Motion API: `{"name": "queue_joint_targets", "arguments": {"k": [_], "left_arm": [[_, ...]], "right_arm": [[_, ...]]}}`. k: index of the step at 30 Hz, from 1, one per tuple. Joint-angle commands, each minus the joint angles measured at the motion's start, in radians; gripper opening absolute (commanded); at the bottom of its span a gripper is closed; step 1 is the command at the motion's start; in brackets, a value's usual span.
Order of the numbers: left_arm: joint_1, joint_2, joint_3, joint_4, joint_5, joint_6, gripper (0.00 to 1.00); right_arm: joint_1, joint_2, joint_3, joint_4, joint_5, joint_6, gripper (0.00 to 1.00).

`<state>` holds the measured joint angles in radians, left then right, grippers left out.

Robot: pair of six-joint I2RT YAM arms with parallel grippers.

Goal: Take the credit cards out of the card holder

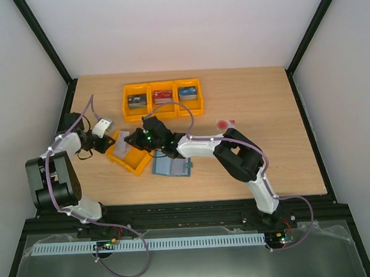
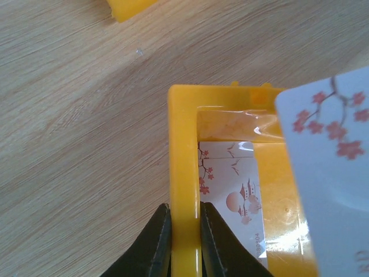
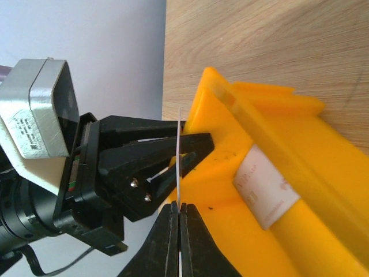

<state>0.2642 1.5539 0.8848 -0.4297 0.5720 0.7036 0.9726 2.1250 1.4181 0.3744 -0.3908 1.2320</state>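
Observation:
The teal card holder [image 1: 171, 168] lies open on the table beside a small orange bin [image 1: 134, 160], partly under my right arm. My right gripper [image 3: 179, 205] is shut on a pale credit card with pink blossoms [image 2: 328, 173], seen edge-on [image 3: 180, 173] and held over the bin's left end. A second blossom-printed card [image 2: 230, 190] lies flat inside the bin [image 3: 268, 184]. My left gripper [image 2: 184, 206] is shut on the bin's side wall [image 2: 183, 150], one finger inside and one outside. A white card with a red round mark [image 1: 224, 123] lies on the table to the right.
A long orange bin [image 1: 162, 97] with three compartments, each with something in it, stands at the back of the table. The two grippers are close together at the small bin's left end. Walls enclose the table on the left, right and back.

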Motion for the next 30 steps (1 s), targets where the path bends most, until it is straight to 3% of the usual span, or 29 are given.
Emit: {"name": "queue_joint_targets", "arguments": {"k": [1,7,11,17,30], "left_arm": [[-0.002,-0.021,-0.023,0.045,0.019,-0.043,0.11],[-0.006,-0.017,-0.023,0.043,0.023,-0.047,0.11],[-0.007,-0.015,-0.022,0.043,0.023,-0.042,0.11],[-0.007,-0.010,-0.021,0.043,0.027,-0.045,0.12],[-0.008,-0.014,-0.022,0.049,0.042,-0.065,0.13]], "right_arm": [[0.034,0.032,0.075,-0.010,0.088,0.054,0.02],[0.041,0.075,0.095,-0.029,0.143,0.126,0.02],[0.058,0.124,0.189,-0.136,0.137,0.087,0.01],[0.065,0.095,0.110,-0.121,0.191,0.129,0.02],[0.080,0.278,0.360,-0.288,0.211,0.214,0.02]]}}
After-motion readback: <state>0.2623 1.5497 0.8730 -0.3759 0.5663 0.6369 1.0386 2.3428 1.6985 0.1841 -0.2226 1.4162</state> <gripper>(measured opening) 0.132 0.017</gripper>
